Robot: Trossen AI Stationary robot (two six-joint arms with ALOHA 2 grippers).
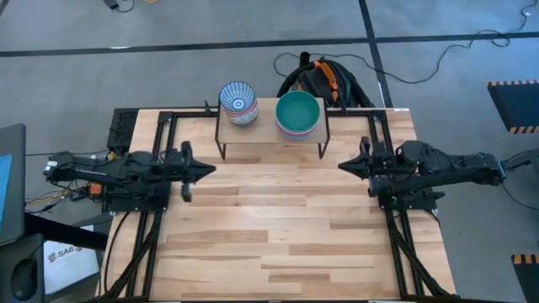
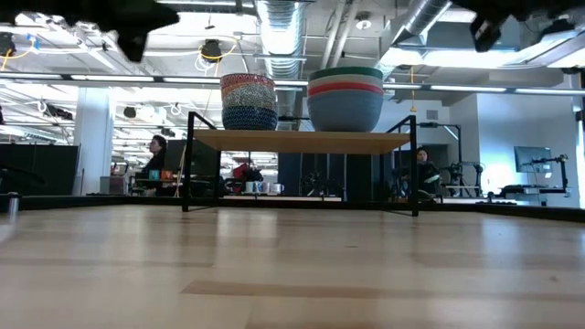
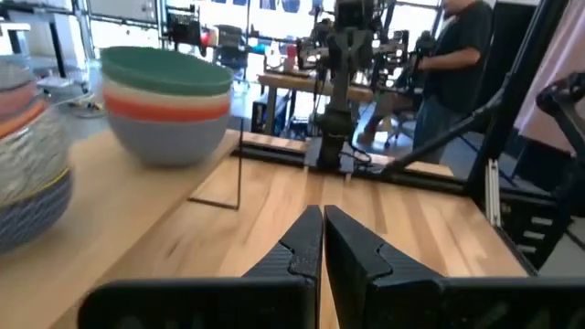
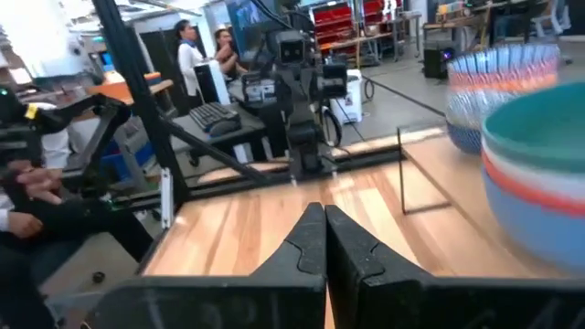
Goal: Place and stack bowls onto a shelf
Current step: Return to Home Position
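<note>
The shelf (image 1: 269, 133) stands at the table's far middle on thin black legs, and its wooden board (image 2: 302, 141) bears two stacks of bowls. The left stack (image 1: 238, 103) has the blue-and-white patterned bowl on top. The right stack (image 1: 298, 114) has the teal green bowl on top, with white, red and light blue below it (image 2: 345, 99). My left gripper (image 1: 210, 169) is shut and empty, above the table in front of the shelf's left end. My right gripper (image 1: 341, 166) is shut and empty, opposite it, in front of the shelf's right end.
Black frame rails (image 1: 160, 135) run along the table's left and right sides. Bare slatted tabletop (image 1: 269, 227) lies between the arms and toward the near edge. A black-and-orange bundle of cables (image 1: 324, 80) lies behind the shelf. People (image 3: 457, 55) stand in the room beyond.
</note>
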